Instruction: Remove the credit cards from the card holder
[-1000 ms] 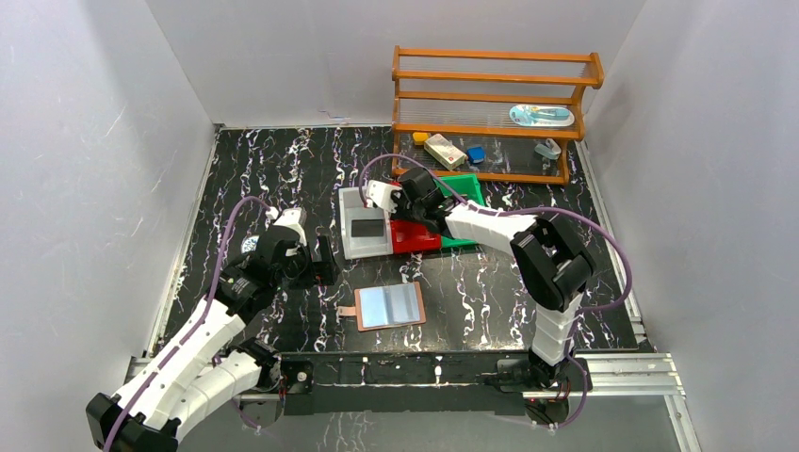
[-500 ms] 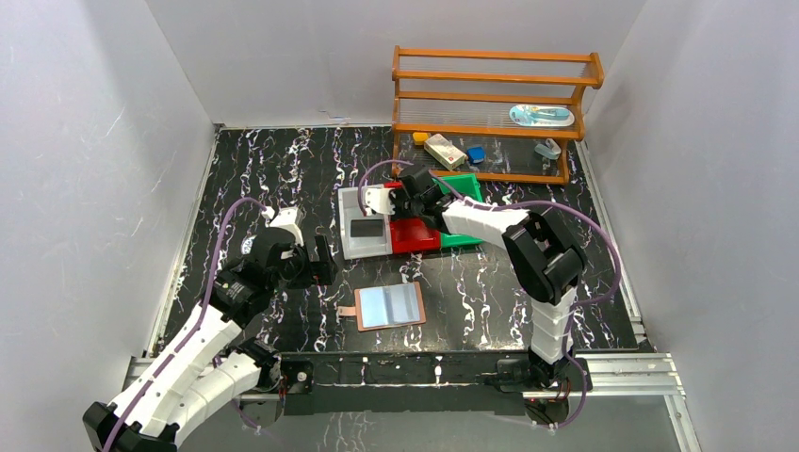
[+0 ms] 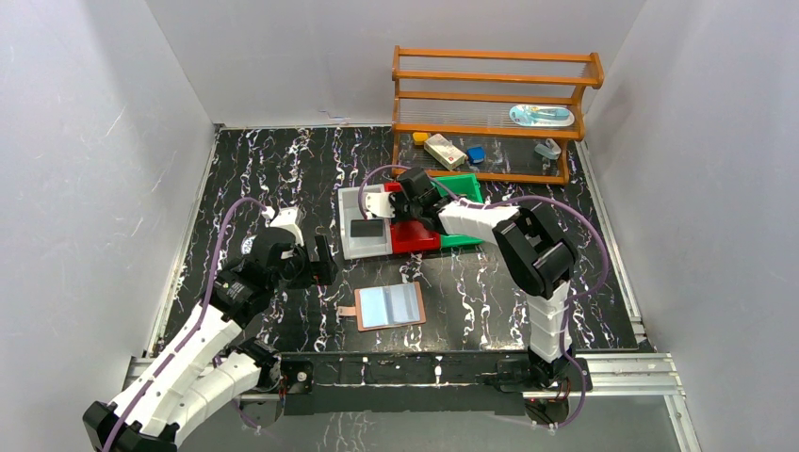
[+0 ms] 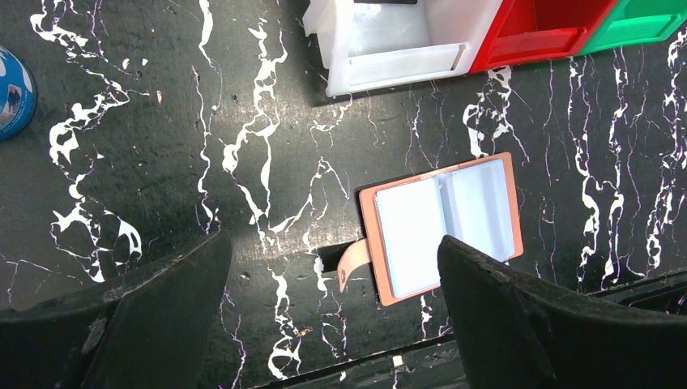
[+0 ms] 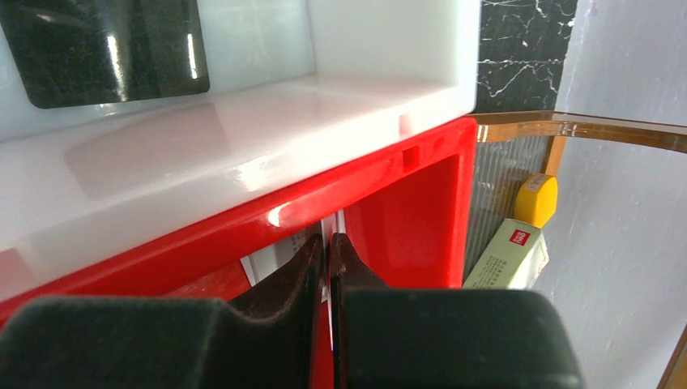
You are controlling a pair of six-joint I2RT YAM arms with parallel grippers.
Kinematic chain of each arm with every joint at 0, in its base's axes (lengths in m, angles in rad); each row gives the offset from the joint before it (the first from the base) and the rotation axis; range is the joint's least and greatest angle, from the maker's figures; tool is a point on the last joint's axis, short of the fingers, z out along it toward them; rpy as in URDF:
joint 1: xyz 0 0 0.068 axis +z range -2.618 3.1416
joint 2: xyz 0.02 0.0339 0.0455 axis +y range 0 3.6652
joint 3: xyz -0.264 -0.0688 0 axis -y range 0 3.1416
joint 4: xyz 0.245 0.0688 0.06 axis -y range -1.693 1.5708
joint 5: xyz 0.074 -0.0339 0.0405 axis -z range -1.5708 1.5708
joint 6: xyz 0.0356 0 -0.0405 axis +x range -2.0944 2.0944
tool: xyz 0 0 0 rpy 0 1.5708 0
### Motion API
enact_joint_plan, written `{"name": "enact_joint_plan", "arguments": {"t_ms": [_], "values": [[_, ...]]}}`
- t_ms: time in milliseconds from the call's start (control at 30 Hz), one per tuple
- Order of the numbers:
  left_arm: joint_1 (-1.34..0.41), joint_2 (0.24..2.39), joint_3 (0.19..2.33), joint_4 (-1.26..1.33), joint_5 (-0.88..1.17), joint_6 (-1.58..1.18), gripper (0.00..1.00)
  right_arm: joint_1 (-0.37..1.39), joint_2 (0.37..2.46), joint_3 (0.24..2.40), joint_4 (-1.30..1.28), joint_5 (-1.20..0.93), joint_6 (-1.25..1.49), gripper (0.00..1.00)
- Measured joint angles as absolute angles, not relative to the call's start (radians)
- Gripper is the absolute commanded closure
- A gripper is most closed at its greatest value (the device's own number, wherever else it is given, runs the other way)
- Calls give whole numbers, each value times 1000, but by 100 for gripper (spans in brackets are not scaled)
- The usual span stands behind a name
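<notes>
The card holder (image 3: 391,306) lies open near the table's front edge, tan rim, pale blue lining, strap tab to its left. In the left wrist view it (image 4: 441,223) lies flat; I cannot tell whether its pale pockets hold cards. My left gripper (image 3: 320,262) is open and empty, hovering left of and above the holder (image 4: 332,251). My right gripper (image 3: 403,209) is over the red bin (image 3: 415,237). Its fingers are shut on a thin whitish credit card (image 5: 330,228), held edge-on inside the red bin (image 5: 405,211). Another whitish card (image 5: 271,253) lies in that bin.
A white bin (image 3: 363,247) holding a black card (image 3: 366,228) stands left of the red bin, and a green bin (image 3: 464,188) right of it. A wooden rack (image 3: 490,113) with small items fills the back right. A round blue-white object (image 4: 10,91) lies left.
My right gripper has moved a little lower over the red bin. My left arm has barely moved. The holder has not moved.
</notes>
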State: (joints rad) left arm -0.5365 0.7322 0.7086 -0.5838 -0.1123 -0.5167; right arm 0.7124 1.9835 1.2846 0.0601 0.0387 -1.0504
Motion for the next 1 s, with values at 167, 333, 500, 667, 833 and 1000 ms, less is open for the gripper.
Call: {"name": "enact_joint_plan", "arguments": {"t_ms": [167,333,500,667,833,1000], "values": [[-537,745,709,-584,-112,-516,2,712,1998,1284,62,51,-1053,79],[-537,750,709,-584,-112,-516,2,712,1998,1284,54,52,-1041,63],[-537,750,709,-584,-112,-516,2,712,1994,1284,42,40,-995,58],[-537,751,709,-584,-112,-517,2,712,1976,1284,20,22,-945,54],[-537,751,709,-583,-112,-516,2,712,1941,1283,19,18,-899,51],[-537,757,709,-583,-112,-516,2,712,1876,1255,56,14,-806,50]]}}
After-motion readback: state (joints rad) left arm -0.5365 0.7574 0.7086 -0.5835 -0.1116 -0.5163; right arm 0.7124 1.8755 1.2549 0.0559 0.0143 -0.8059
